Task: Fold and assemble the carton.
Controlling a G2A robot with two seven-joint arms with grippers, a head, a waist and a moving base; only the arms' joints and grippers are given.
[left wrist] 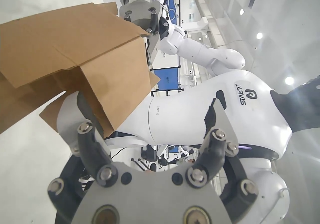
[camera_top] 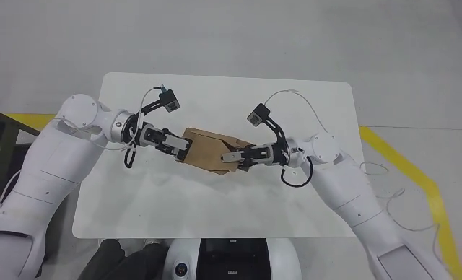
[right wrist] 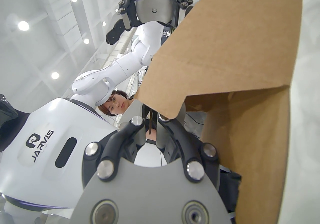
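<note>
Two arms angled inward, right end effector pinching carton

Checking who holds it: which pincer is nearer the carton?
Right. The right pincer is shut on a flap of the carton; the left pincer stands open at the opposite end, one finger against it.

Glossy white rounded arms with black joint bands and thin cables end in the left end effector and right end effector, grey plates with silver screws and black links.
</note>
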